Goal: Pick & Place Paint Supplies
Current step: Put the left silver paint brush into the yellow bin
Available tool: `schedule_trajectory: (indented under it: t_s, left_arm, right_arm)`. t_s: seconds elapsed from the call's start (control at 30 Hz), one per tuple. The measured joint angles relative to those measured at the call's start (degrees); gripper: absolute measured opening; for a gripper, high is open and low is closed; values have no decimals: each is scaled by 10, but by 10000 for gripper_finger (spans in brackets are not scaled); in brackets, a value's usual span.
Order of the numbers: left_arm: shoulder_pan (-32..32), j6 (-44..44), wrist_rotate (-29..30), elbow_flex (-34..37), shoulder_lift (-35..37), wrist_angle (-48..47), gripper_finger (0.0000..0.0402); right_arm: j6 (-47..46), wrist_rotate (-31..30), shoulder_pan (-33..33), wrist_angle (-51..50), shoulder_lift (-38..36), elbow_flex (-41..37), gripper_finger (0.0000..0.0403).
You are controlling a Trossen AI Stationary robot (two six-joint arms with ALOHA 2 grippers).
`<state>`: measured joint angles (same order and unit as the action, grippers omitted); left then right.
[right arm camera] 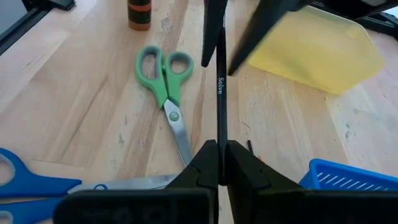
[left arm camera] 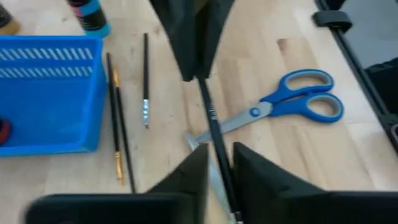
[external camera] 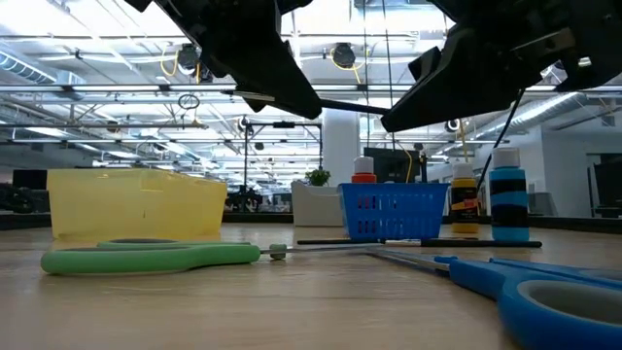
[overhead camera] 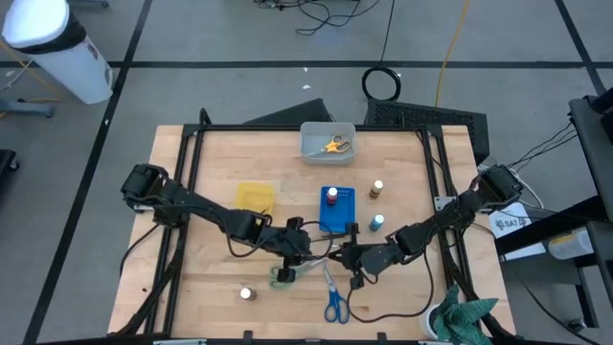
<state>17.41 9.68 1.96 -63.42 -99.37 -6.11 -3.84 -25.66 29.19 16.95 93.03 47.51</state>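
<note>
- Nearest the low camera, the blue-handled scissors [external camera: 544,292] are seen lying flat on the table [overhead camera: 192,287], with the green-handled scissors [external camera: 146,257] beside them.
- A thin dark brush [right arm camera: 220,93] is held level above the table between the two grippers, near the table's middle front.
- The right gripper [right arm camera: 219,163] is pressed together on one end of that brush.
- The left gripper [left arm camera: 219,167] is placed around the brush's other end; its fingers [left arm camera: 193,177] are seen close about the handle, but a firm pinch cannot be told.
- Three more brushes [left arm camera: 118,118] are seen lying on the wood just beside the blue tray [overhead camera: 337,209].
- A red bottle [overhead camera: 332,195] is stood in the blue tray; a blue bottle [overhead camera: 377,222] and a brown bottle [overhead camera: 377,188] are stood just to its right.
- A white-topped bottle [overhead camera: 246,293] is stood near the front edge, on the left.
- The yellow-handled scissors [overhead camera: 334,145] are seen inside the grey bin [overhead camera: 308,134] at the far side.
- The yellow tray [overhead camera: 255,197] is placed left of the blue tray.
</note>
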Motion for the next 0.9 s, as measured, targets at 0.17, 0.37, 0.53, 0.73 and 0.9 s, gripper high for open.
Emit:
schedule_trajectory:
  t_s: [0.17, 0.37, 0.53, 0.73, 0.9]
  left_arm:
    - [5, -7, 26, 0, 0, -6, 22]
    - [41, -53, 76, 5, 11, -14, 20]
    - [56, -11, 137, 43, 56, -16, 20]
    - [78, 136, 272, 110, 157, -58, 20]
    - [104, 381, 421, 140, 240, -210, 20]
  right_arm:
    - [-3, 0, 1, 10, 0, 0, 10]
    - [9, 6, 24, 5, -15, -1, 58]
    - [3, 5, 44, -9, -50, -1, 107]
    - [2, 4, 67, -18, -84, 0, 138]
    - [0, 2, 72, -13, -89, -11, 136]
